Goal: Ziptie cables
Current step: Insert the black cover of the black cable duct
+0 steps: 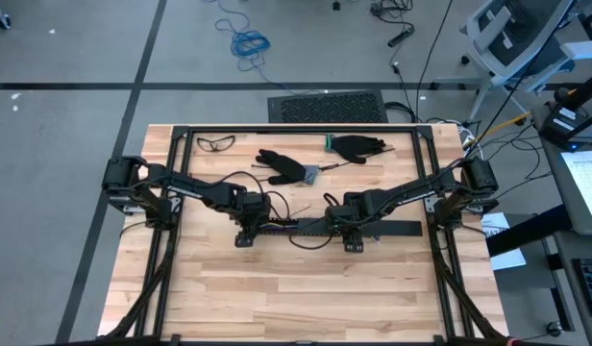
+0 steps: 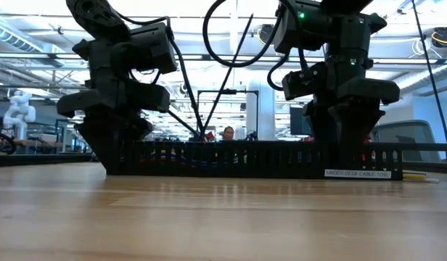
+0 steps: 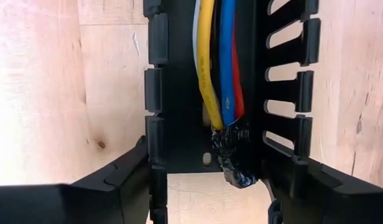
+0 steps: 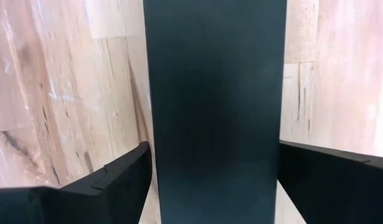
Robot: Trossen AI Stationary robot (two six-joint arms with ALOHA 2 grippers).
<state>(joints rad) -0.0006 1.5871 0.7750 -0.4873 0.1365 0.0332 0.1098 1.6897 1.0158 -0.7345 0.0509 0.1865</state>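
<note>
A long black slotted cable tray lies flat across the middle of the table. Inside it run the cables, yellow, blue, red and white, their end wrapped in black tape. My left gripper points down over the tray's left end, its fingers outside the two slotted walls. My right gripper points down farther right, over a smooth closed stretch of the tray. It is open, with one finger close beside each long edge; whether they touch I cannot tell. My left gripper comes from above, fingers pointing down and across the tray. One finger lies against the outer side of each slotted wall at the tray's left end, beside the taped cable end. The tray rests flat on the table.
Two black gloves and a pair of safety glasses lie toward the far edge. A black frame borders the table. Bare wood lies toward the near edge. A person sits in the room beyond.
</note>
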